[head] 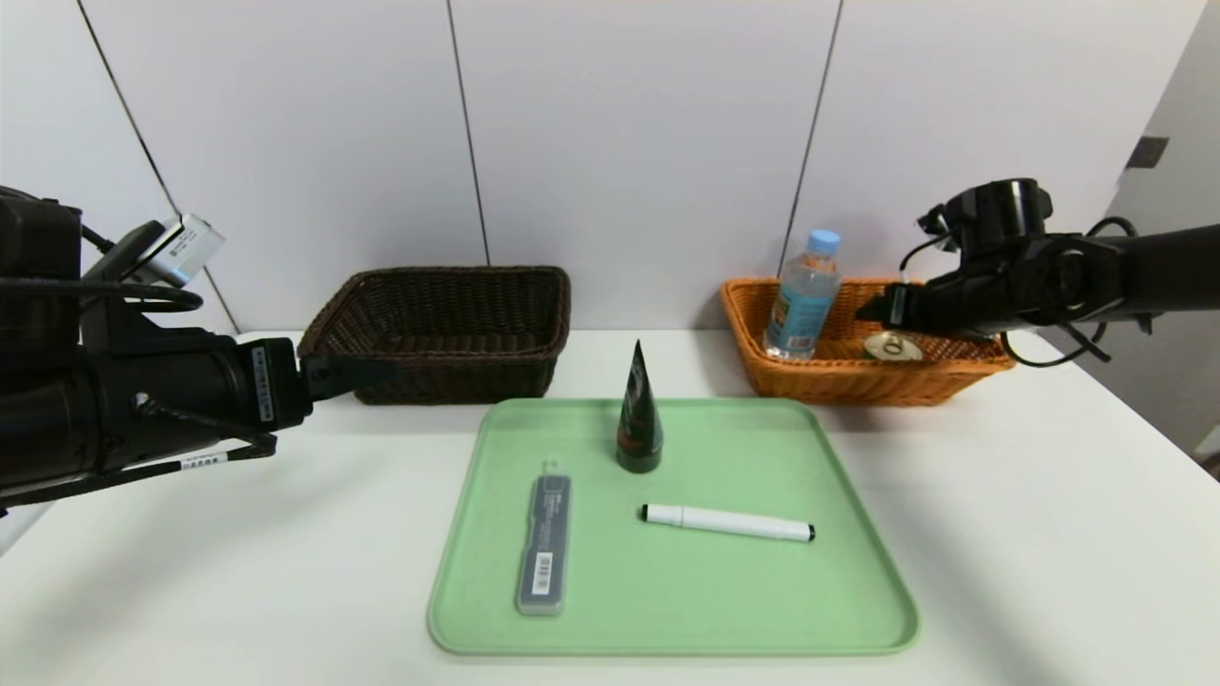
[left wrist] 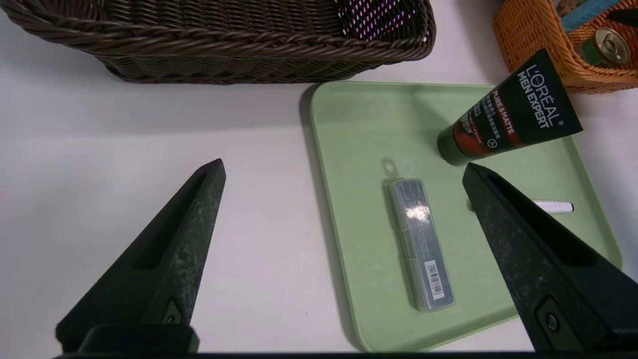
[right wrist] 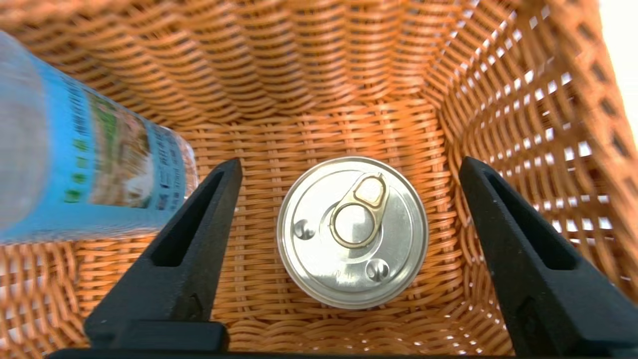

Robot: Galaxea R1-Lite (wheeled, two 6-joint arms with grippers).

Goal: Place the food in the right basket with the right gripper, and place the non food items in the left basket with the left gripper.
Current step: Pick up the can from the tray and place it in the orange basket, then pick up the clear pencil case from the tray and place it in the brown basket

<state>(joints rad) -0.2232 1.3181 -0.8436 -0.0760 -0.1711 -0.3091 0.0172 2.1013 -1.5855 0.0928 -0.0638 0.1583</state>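
can: round silver tin can with a gold pull-tab [right wrist: 352, 232] stands upright on the floor of the orange wicker basket [head: 791, 381], at the bench's right rear. Already delivered, I judge.
jaws vs can: right gripper [right wrist: 349, 172] hangs over the basket, jaws spread and released. The can sits between them with clear gaps on both sides, touching neither.
bottle: clear plastic water bottle with a blue label and cap [head: 803, 300] stands in the same basket, just beside one jaw.
risk 1: a sideways retreat could clip the bottle and tip it; a straight lift avoids that.
risk 2: a low exit could snag the basket rim and drag the basket.
left side: left gripper [left wrist: 344, 169] hovers near the bench's left edge, jaws wide apart, grasping nothing.
remaining: grey flat plastic case [head: 544, 555], black cone-shaped cosmetic tube standing on its cap [head: 639, 412] and white marker with black ends [head: 727, 522] lie on the pale green tray [head: 858, 610]. All non food.
risk 3: the tall tube looks tippy; an off-centre pinch could knock it onto the marker.
target: dark brown wicker basket [head: 438, 329] sits behind the tray's left corner.
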